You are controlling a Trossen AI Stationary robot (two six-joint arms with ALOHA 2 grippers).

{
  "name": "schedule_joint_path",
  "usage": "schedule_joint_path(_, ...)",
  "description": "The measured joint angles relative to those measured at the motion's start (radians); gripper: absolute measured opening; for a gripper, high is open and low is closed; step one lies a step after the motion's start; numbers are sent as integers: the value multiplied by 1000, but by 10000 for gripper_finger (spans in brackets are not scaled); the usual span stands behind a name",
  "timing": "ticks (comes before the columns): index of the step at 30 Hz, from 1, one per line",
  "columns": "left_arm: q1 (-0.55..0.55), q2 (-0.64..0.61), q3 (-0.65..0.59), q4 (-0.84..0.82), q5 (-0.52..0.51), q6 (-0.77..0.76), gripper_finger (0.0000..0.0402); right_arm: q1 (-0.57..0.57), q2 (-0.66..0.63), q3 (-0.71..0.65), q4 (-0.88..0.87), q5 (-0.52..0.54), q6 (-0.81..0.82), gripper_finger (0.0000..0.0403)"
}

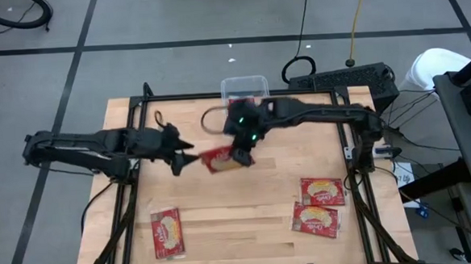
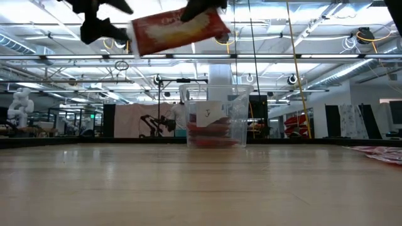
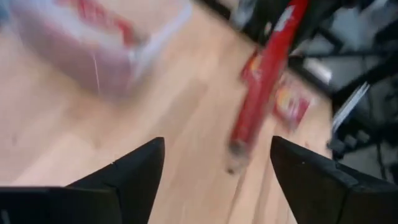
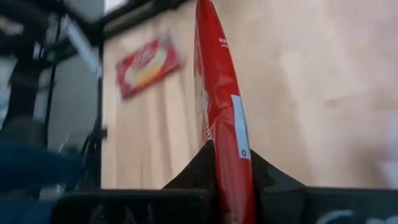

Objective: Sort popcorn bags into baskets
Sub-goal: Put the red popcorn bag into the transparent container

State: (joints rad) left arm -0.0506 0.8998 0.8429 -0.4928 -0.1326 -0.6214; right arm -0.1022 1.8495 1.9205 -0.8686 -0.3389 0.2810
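Note:
One red popcorn bag (image 1: 217,159) is high above the table's middle, in my right gripper (image 1: 239,154), which is shut on it. In the low view this bag (image 2: 179,29) hangs well above the board. My left gripper (image 1: 190,156) is open just off the bag's left end; in its wrist view the fingers (image 3: 140,168) stand wide on either side of the bag's edge (image 3: 261,81) without touching it. The clear tub (image 1: 244,86) stands at the far edge with red packets inside (image 2: 215,134). Three more bags lie flat on the table (image 1: 166,231), (image 1: 323,191), (image 1: 315,220). My right gripper pinches the bag between its two fingers at the bag's right end (image 4: 227,168), coming from above and the table's right. The bag is lifted clear of the table. It sticks out from the fingers toward the left arm, seen edge-on in the right wrist view.
A cable loop (image 1: 212,117) on my right arm's wrist hangs above the board near the tub. The black frame rails (image 1: 134,194) run along the table's left and right sides. Bare wood (image 1: 240,221) shows between the left bag and the two right ones.

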Motion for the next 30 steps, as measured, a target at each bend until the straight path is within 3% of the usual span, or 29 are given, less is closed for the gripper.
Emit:
schedule_joint_path(7,107,-63,1,112,0,21,281,-106,-111,2,52,76,80,21)
schedule_joint_path(16,210,-33,0,439,7,43,249,-232,-161,2,396,78,213,19)
schedule_joint_path(25,362,66,0,826,16,8,283,-253,-141,1,780,81,294,19)
schedule_joint_path(30,432,134,0,1090,125,-26,282,-256,-138,1,870,103,284,19)
